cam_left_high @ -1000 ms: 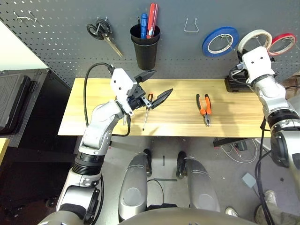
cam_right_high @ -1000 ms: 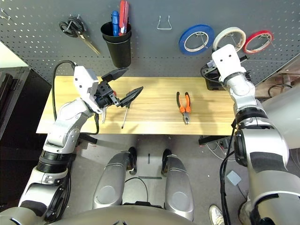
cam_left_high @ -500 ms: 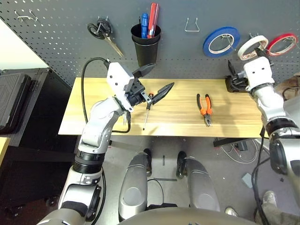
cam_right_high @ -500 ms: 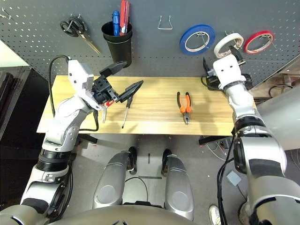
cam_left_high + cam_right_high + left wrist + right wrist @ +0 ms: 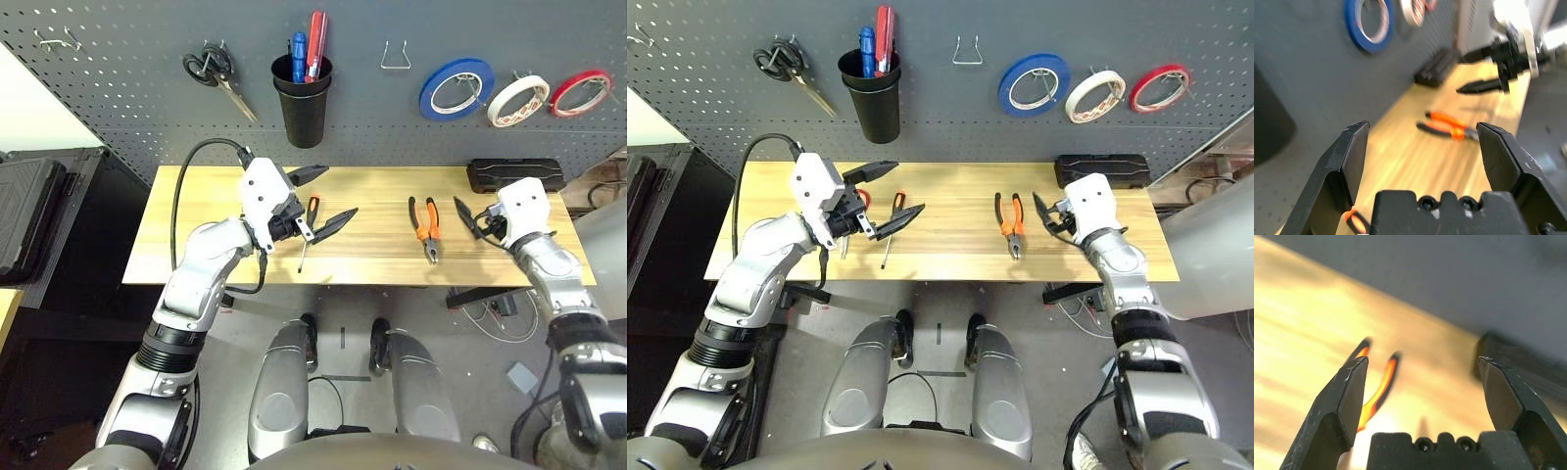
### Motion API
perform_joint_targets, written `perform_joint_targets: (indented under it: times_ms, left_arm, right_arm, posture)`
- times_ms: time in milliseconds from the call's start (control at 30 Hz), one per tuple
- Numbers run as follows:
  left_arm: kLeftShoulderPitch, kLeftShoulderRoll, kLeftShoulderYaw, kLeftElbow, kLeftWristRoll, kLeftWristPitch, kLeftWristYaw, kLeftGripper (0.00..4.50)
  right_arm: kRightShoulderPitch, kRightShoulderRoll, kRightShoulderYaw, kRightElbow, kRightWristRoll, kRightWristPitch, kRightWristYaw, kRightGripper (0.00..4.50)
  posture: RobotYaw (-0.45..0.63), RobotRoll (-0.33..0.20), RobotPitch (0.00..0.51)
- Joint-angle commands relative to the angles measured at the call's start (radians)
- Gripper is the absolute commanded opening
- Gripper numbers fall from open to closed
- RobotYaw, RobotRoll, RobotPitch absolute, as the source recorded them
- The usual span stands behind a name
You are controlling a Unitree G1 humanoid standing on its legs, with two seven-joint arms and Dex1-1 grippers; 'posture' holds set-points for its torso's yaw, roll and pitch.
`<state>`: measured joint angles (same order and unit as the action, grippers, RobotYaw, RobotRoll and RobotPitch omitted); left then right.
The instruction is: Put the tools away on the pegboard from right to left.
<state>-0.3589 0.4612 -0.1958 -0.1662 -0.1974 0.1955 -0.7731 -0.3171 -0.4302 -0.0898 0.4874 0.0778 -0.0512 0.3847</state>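
The right end effector hangs low over the tabletop, its fingers spread wide and holding nothing. The orange-and-black-handled pliers lie flat just beside it, toward the robot's left, apart from its fingertips. The white tape roll hangs on the pegboard well above and beyond this end effector, between a blue tape roll and a red tape roll. The left end effector also stands wide and empty above the tabletop. The slim screwdriver lies well below its fingers, its handle nearest them; there is no contact.
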Motion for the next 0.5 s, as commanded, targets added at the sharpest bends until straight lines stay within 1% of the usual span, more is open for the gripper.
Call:
perform_joint_targets:
  times_ms: [33, 133, 267, 333, 500]
  left_arm:
    - [-0.007, 0.05, -0.067, 0.048, 0.073, 0.01, -0.053, 4.5]
    - [-0.022, 0.07, -0.086, 0.063, 0.095, 0.019, -0.076, 4.5]
    - [-0.049, 0.084, -0.112, 0.1, 0.138, 0.016, -0.102, 4.5]
    - [-0.058, 0.086, -0.125, 0.113, 0.157, 0.017, -0.111, 4.5]
    - [-0.079, 0.085, -0.147, 0.151, 0.191, 0.008, -0.131, 4.5]
  right_arm:
    - [0.043, 0.018, 0.005, -0.148, 0.04, 0.277, -0.005, 4.44]
    - [0.05, 0.031, -0.003, -0.232, 0.061, 0.451, -0.015, 4.44]
    - [0.024, 0.041, -0.005, -0.277, 0.078, 0.635, -0.03, 4.44]
    - [-0.002, 0.048, -0.009, -0.272, 0.084, 0.707, -0.041, 4.44]
    - [-0.114, 0.07, -0.035, -0.182, 0.103, 0.854, -0.075, 4.44]
  posture:
    - [0.15, 0.0, 0.223]
    - [0.14, 0.0, 0.23]
    - [0.14, 0.0, 0.235]
    - [0.13, 0.0, 0.242]
    - [0.13, 0.0, 0.256]
